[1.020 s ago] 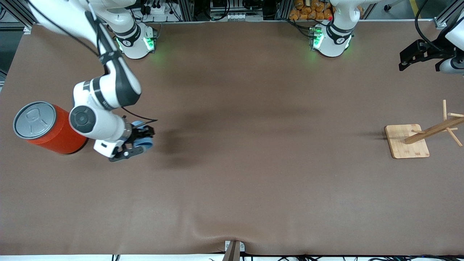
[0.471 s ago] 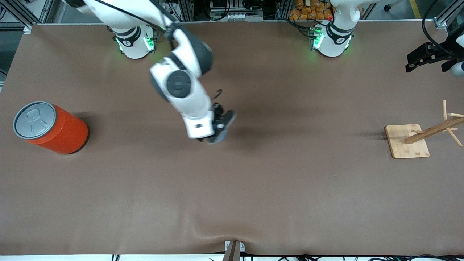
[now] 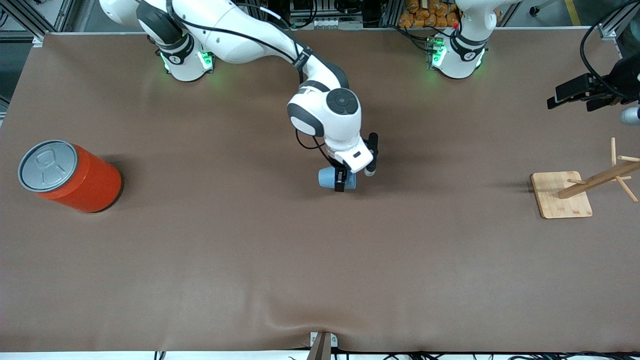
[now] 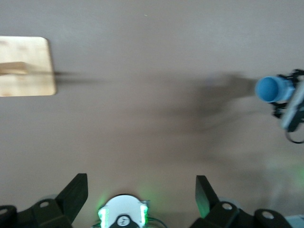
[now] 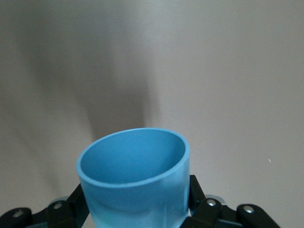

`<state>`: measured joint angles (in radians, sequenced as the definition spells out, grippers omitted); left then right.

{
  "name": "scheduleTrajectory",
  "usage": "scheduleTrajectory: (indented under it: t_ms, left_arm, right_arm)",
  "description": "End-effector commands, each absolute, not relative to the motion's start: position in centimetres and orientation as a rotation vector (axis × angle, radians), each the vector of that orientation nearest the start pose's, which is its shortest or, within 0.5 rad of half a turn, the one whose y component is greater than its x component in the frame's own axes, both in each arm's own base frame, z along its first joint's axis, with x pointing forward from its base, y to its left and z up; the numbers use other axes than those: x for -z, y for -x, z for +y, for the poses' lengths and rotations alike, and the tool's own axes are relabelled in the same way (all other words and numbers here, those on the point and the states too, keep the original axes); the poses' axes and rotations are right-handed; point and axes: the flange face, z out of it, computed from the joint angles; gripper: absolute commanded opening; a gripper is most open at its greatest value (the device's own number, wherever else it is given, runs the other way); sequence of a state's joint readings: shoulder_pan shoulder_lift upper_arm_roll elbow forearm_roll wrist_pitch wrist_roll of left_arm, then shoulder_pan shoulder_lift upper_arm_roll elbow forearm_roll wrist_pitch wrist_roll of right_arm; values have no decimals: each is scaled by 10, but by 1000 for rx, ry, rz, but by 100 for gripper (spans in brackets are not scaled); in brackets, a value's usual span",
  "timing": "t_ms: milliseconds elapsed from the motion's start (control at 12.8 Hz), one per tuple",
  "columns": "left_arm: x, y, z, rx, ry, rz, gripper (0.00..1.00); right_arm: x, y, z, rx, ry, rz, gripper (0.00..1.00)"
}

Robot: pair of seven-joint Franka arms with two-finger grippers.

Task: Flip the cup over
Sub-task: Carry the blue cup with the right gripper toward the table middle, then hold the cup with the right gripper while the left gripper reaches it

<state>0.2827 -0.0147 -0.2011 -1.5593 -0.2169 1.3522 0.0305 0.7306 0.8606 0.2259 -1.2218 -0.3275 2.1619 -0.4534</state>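
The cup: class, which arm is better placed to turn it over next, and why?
The right arm: its claw is already shut on the cup above mid-table. The left claw waits open, high near the wooden rack.

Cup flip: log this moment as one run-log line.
right gripper: shut on cup, over mid-table | cup: on its side in the grip | left gripper: open, waiting at left arm's end | orange can: untouched

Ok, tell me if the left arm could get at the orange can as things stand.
Probably not. The orange can stands at the right arm's end of the table, while the left gripper waits, open, at the table's opposite end; the right gripper, holding the cup, hangs between.
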Motion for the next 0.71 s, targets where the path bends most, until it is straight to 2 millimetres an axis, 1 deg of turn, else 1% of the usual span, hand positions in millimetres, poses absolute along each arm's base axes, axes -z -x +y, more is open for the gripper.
scheduleTrajectory:
  t_ms: [0, 78, 157, 235, 392, 471, 627]
  left_arm:
    - [-598, -530, 35, -394, 3473, -45, 100]
    - [-580, -535, 39, -445, 3523, -42, 100]
    - [-565, -538, 49, -475, 3578, -51, 100]
    - [-545, -542, 56, -508, 3647, -34, 100]
    - [-508, -548, 55, -507, 3745, -14, 100]
    - [-488, -553, 52, -463, 3789, -10, 100]
    - [-441, -560, 39, -444, 3861, 12, 100]
  right_arm:
    - [-259, -479, 608, 217, 2296, -2316, 0]
    - [-248, -475, 608, 191, 2293, -2326, 0]
    - [-240, -468, 613, 177, 2285, -2338, 0]
    - [-234, -469, 610, 166, 2300, -2335, 0]
    - [-218, -466, 612, 170, 2324, -2300, 0]
    - [-209, -464, 614, 180, 2325, -2315, 0]
    - [-204, -462, 614, 179, 2324, -2340, 0]
